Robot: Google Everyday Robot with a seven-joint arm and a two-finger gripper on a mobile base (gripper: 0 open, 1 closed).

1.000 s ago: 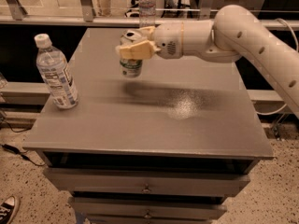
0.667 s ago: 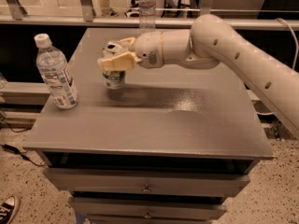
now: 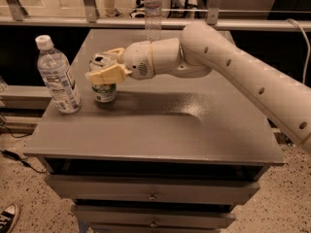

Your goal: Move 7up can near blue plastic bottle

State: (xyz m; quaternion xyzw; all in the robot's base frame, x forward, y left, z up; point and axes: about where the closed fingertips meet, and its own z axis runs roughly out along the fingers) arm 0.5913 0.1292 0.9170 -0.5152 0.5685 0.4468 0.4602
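The 7up can point(image 3: 104, 90) stands upright at the left of the grey table top point(image 3: 160, 125), its silver top showing. My gripper point(image 3: 106, 70) reaches in from the right and its fingers are opening around the can's upper part. The blue plastic bottle point(image 3: 58, 75), clear with a white cap and a blue-and-white label, stands upright just left of the can, a small gap between them.
A slimmer clear bottle point(image 3: 153, 17) stands at the table's far edge. A metal railing point(image 3: 146, 22) runs behind the table. Drawers point(image 3: 153, 196) sit below the front edge. A shoe point(image 3: 7, 217) is on the floor at lower left.
My gripper has carried the can leftward from the table's middle back to a spot right beside the blue plastic bottle, and lower toward the surface.
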